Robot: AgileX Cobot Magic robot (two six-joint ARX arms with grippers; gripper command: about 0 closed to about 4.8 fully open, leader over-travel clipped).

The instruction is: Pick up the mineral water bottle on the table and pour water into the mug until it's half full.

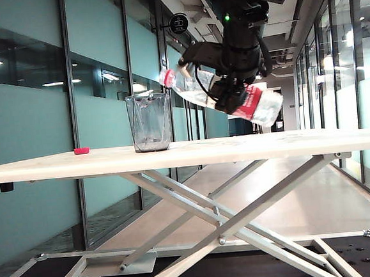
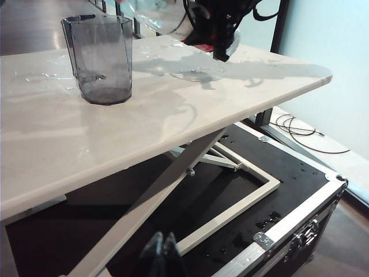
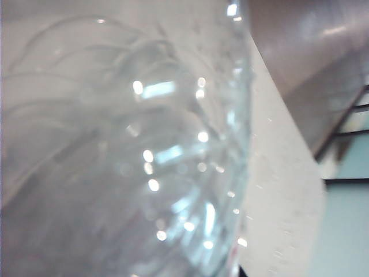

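Exterior view — where's the mineral water bottle [image 1: 197,89]?
— Tilted above the surface [image 1: 237,148], neck over the mug [image 1: 149,122], clamped in the right tool [image 1: 229,91].
— Left tool [image 2: 161,254]?
— Fingers together, out of view.
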